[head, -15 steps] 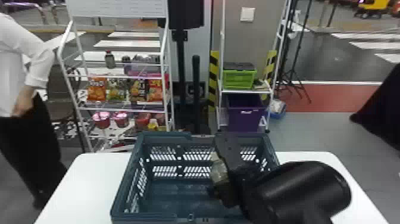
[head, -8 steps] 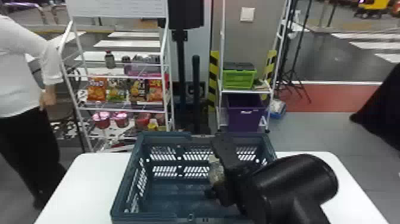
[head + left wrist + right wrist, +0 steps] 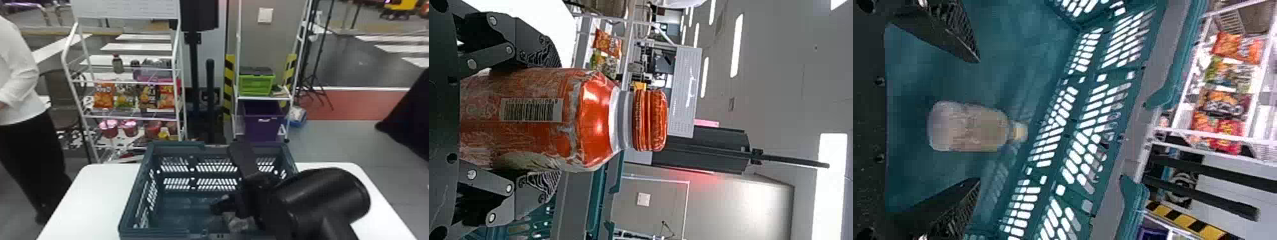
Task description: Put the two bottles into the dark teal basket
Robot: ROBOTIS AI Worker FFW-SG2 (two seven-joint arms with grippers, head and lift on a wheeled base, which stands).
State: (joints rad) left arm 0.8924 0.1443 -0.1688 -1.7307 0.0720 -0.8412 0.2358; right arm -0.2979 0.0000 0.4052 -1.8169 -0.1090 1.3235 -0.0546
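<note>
Over the right part of the dark teal basket (image 3: pixel 137 194), my right gripper (image 3: pixel 225 178) points inward with its fingers spread. Below it a pale, clear bottle (image 3: pixel 237 222) is partly hidden by the arm. The right wrist view has this bottle (image 3: pixel 968 127) lying inside the basket, a gap on either side between it and the fingers of my right gripper (image 3: pixel 975 120). In the left wrist view an orange bottle (image 3: pixel 594 120) with an orange cap is clamped in my left gripper (image 3: pixel 554 119), the basket's rim (image 3: pixel 599 195) beyond it.
The basket stands on a white table (image 3: pixel 95 191), with bare tabletop to its left. Behind are a snack shelf (image 3: pixel 127 116) and a second rack with a green crate (image 3: pixel 257 84) and a purple bin (image 3: pixel 263 126).
My right gripper has opened and let go of the pale bottle, which was between its fingers and is now lower, inside the basket. The right forearm has shifted slightly.
</note>
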